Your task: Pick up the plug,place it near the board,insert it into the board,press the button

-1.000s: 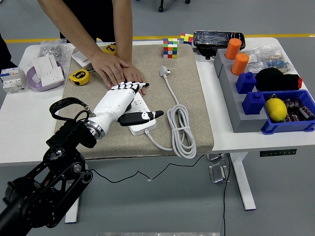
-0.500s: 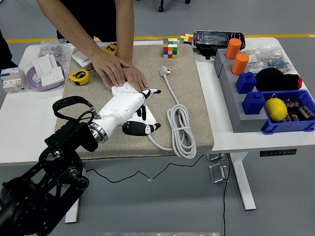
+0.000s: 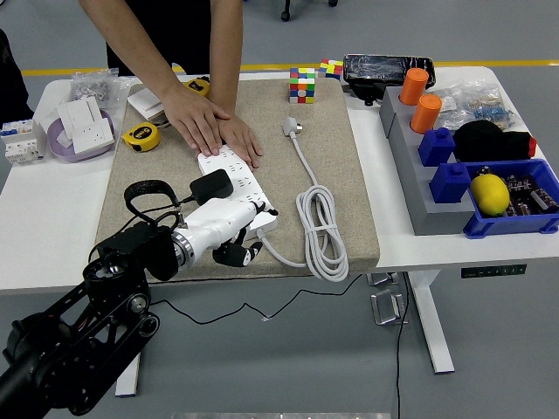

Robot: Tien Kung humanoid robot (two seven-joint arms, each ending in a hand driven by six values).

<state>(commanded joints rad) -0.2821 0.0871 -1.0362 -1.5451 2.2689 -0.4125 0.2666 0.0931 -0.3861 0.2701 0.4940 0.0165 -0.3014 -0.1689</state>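
The black left arm is cut off by the lower left corner. Its white left hand (image 3: 229,234) is seen at the near end of the white rectangular power strip (image 3: 238,188) on the beige mat (image 3: 323,148); the fingers look curled, but whether anything is held cannot be told. A black plug adapter (image 3: 211,186) sits on the strip's near part. The far end is pressed by a person's two hands (image 3: 214,127), the person's upper body being cropped.

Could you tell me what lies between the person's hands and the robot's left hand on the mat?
In the head view, the white power strip with a black plug seated in it lies between the person's hands and the left hand.
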